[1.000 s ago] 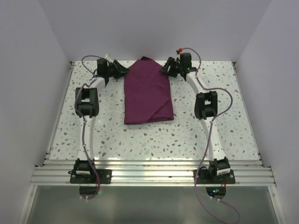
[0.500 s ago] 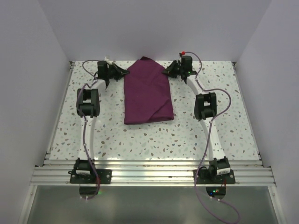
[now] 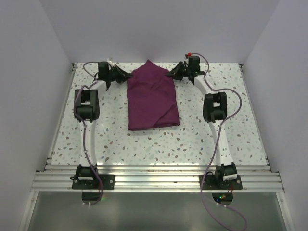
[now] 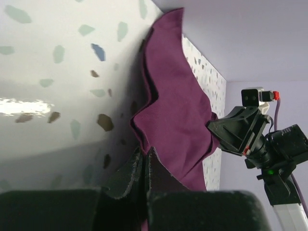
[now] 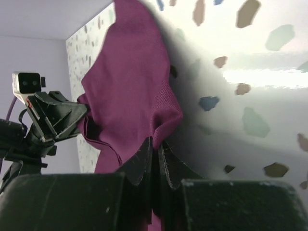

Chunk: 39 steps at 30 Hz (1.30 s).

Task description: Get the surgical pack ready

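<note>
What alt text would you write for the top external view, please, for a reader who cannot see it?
A folded purple cloth lies toward the far side of a speckled table, seen from above. The left gripper and right gripper each pinch one of its far corners, jaws shut.

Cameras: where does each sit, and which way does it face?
Top external: high behind the robot, looking down at the table; left arm and right arm show.
Left wrist: looks across the purple cloth toward the right pincer; left pincer pinches the cloth.
Right wrist: mirrored, right pincer pinching, facing the left pincer.
Shared: the cloth.
</note>
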### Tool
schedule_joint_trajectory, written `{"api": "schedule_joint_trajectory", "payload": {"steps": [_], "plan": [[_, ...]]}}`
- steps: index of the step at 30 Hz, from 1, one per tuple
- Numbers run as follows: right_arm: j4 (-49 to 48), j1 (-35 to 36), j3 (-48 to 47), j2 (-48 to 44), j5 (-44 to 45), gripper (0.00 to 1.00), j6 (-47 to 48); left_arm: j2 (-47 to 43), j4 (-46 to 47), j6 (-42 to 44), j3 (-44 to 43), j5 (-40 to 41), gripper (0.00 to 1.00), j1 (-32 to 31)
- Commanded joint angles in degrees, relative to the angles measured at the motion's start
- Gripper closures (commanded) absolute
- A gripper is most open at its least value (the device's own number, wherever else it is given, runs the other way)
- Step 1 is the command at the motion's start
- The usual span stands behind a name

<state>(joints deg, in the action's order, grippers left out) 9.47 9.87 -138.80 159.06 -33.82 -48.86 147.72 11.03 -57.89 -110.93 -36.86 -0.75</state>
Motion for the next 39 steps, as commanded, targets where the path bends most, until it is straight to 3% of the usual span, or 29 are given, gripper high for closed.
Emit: {"api": "schedule_joint_trajectory", "payload": {"steps": [1, 6, 12, 23, 31, 39], "plan": [[1.5, 0.24, -0.06, -9.12, -3.97, 1.0, -0.1, -7.88, -2.49, 3.47, 0.11, -3.3, 1.0, 0.31], [6.51, 0.15, 0.45, -12.97, -5.2, 1.0, 1.13, -10.78, -4.96, 3.57, 0.01, -4.53, 1.0, 0.23], [7.22, 0.24, 12.93, -23.17, -6.6, 1.0, 3.42, -19.83, -6.36, 5.76, 9.15, -5.59, 1.0, 0.14], [16.26, 0.24, 25.94, -36.36, -7.75, 1.0, 9.13, -33.72, -15.24, 12.97, 22.25, -4.89, 1.0, -0.92], [20.23, 0.68, 33.76, -41.11, -7.66, 1.0, 13.18, -39.96, -19.38, 18.25, 30.85, -3.39, 1.0, -2.5], [24.27, 1.29, 35.7, -43.66, -7.22, 1.0, 16.51, -44.97, -21.57, 20.88, 35.87, -1.02, 1.0, -3.38]]}}
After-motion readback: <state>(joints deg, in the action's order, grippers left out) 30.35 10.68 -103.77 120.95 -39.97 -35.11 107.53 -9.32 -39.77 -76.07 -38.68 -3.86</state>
